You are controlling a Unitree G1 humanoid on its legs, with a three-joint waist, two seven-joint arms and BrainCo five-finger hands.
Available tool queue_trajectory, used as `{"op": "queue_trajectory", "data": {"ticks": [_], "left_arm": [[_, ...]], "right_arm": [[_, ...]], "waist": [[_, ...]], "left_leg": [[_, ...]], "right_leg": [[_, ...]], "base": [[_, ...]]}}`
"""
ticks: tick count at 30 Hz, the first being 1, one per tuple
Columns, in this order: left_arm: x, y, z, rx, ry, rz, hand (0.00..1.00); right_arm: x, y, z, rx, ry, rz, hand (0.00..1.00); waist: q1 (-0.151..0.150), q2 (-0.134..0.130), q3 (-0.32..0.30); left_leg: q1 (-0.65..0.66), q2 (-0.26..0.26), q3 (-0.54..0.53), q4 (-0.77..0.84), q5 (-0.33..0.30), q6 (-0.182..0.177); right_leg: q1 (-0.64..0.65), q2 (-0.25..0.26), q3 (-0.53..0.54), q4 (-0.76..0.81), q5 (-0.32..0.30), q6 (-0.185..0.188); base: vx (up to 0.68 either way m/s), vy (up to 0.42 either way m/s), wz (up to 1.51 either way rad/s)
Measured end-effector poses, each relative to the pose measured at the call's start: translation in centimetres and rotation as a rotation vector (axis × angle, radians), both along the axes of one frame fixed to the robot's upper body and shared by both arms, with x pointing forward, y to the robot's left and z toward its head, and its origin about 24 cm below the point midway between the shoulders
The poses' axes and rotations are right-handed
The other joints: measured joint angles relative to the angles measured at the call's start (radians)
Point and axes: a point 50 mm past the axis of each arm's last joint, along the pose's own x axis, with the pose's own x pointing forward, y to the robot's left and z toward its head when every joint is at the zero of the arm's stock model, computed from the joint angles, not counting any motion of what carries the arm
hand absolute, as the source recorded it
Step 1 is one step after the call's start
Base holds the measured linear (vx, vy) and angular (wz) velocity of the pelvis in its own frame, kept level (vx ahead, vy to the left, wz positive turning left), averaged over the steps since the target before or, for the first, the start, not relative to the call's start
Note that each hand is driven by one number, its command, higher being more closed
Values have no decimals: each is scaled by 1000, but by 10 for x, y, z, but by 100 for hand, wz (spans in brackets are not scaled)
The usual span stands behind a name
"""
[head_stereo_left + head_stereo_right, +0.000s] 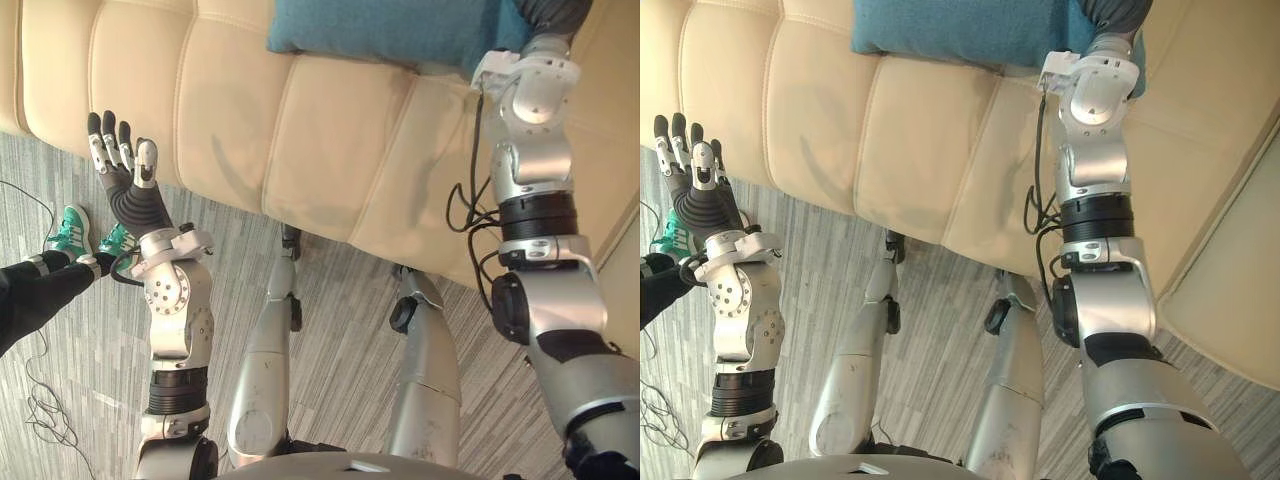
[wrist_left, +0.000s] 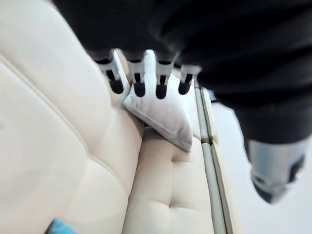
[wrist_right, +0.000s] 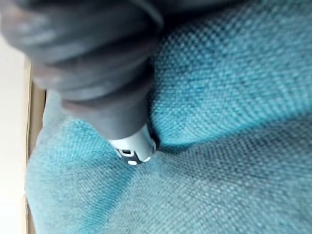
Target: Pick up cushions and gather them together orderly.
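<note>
Early stage, by my judgement. Teal cushion [image 1: 390,30] lay on sofa [image 1: 200,110] seat. Right hand [image 3: 124,117] pressed into its cloth; grip could not be told. White cushion [image 2: 163,114] leaned at far end of sofa, well apart, untouched. Left hand [image 1: 125,180] upright near sofa front edge, fingers straight, holding nothing. Nothing gathered yet; both cushions left to bring together. Person's green shoes [image 1: 70,232] on floor nearby.

Left hand [image 2: 162,78], fingers straight, before a cream tufted sofa [image 2: 58,146]; white cushion [image 2: 163,117] lodged in its seat-back crease.
</note>
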Motion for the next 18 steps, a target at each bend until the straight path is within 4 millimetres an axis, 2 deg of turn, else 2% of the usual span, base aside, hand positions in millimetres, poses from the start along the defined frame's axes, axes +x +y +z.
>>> {"op": "queue_trajectory", "data": {"ticks": [4,5,18], "left_arm": [[-1,2,-1,-20,4,14,0],[-1,2,-2,-27,5,16,0],[-3,8,-5,-74,17,66,0]], "right_arm": [[-3,8,-10,58,-9,19,100],[-4,9,-13,67,-11,14,0],[-5,12,-18,157,-20,35,0]], "waist": [[-3,0,0],[-4,0,0],[-6,0,0]], "left_leg": [[-2,0,-6,0,1,2],[-2,-1,-9,0,1,2],[-2,-5,-14,0,3,3]], "right_leg": [[3,-1,-8,-2,-9,-5],[5,-2,-11,-2,-12,-3],[6,-8,-16,-3,-20,0]], "base": [[-7,-100,3],[-6,-104,5],[-4,-90,1]]}}
